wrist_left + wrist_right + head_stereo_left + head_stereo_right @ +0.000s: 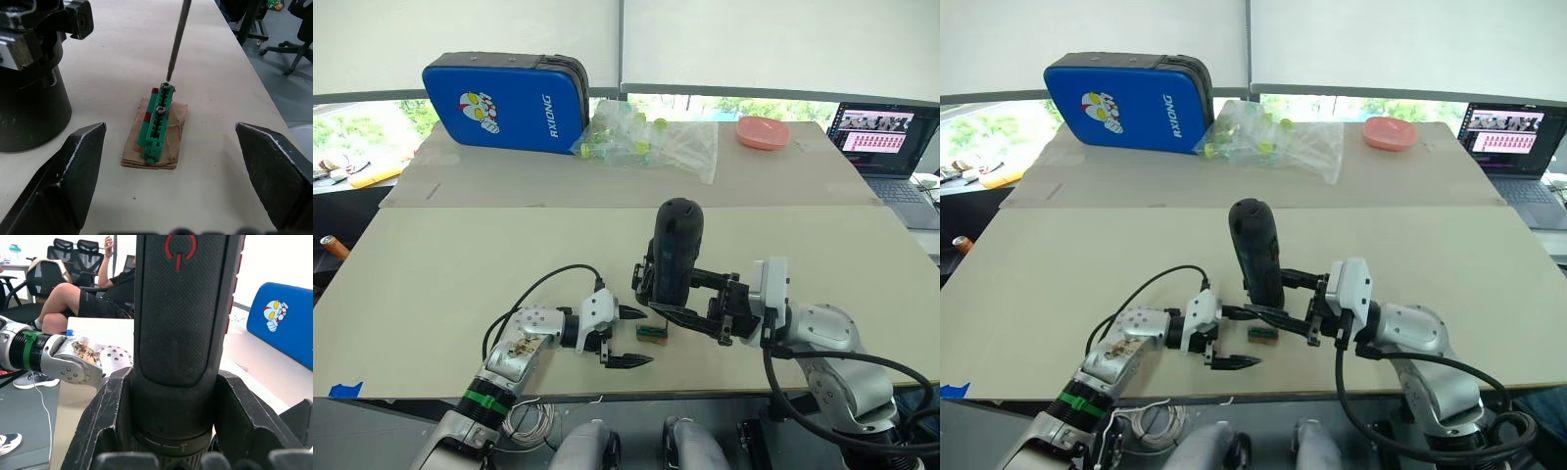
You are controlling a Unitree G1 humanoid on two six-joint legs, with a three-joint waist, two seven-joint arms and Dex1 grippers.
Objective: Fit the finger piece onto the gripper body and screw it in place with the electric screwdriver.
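Thick black cylindrical electric screwdriver (674,253) held upright, clamped in the right gripper (705,311), thin metal bit (177,39) angled down onto the far screw head of the small green toothed block (157,124) lying on a brown cardboard scrap (156,142) on the beige tabletop (460,274). Left gripper (625,337) spread wide, black fingers (63,183) on either side of the block, touching nothing. Finger piece and gripper body — cannot tell where; no black wedge or black body clearly separate from the robot's own parts.

Risks, judged from here:
- Block unsecured — spread left gripper gives no bracing, so torque from the bit could spin or slide block and cardboard.
- Bit looks tilted, tip at the rim of the screw; likely cam-out or skid off onto the tabletop.
- Tall tool held low on its barrel; downward push could rock it in the grasp.
- Closing the left gripper now could knock the bit or tip the block.
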